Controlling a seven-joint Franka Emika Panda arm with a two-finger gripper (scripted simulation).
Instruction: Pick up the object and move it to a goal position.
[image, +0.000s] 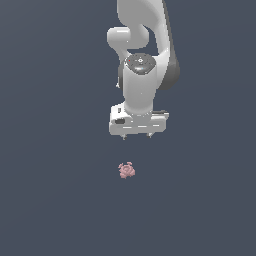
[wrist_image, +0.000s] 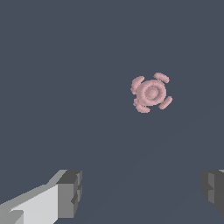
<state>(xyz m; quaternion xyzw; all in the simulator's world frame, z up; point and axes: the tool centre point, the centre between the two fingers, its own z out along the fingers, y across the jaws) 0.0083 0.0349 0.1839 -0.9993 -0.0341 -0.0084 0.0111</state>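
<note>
The object is a tiny pink lumpy blob (image: 127, 170) with bumpy knobs, lying on the dark grey floor. The white gripper (image: 137, 136) hangs above it, apart from it, with only the short fingertips showing under the hand. In the wrist view the pink blob (wrist_image: 151, 92) shows as a round core ringed by small knobs, away from the gap between the fingers. The two grey fingertips (wrist_image: 70, 194) stand far apart with nothing between them; the gripper (wrist_image: 142, 192) is open and empty.
The flat dark grey floor (image: 50, 200) fills both views. The white arm (image: 142, 55) rises above the gripper. No other objects or marker show.
</note>
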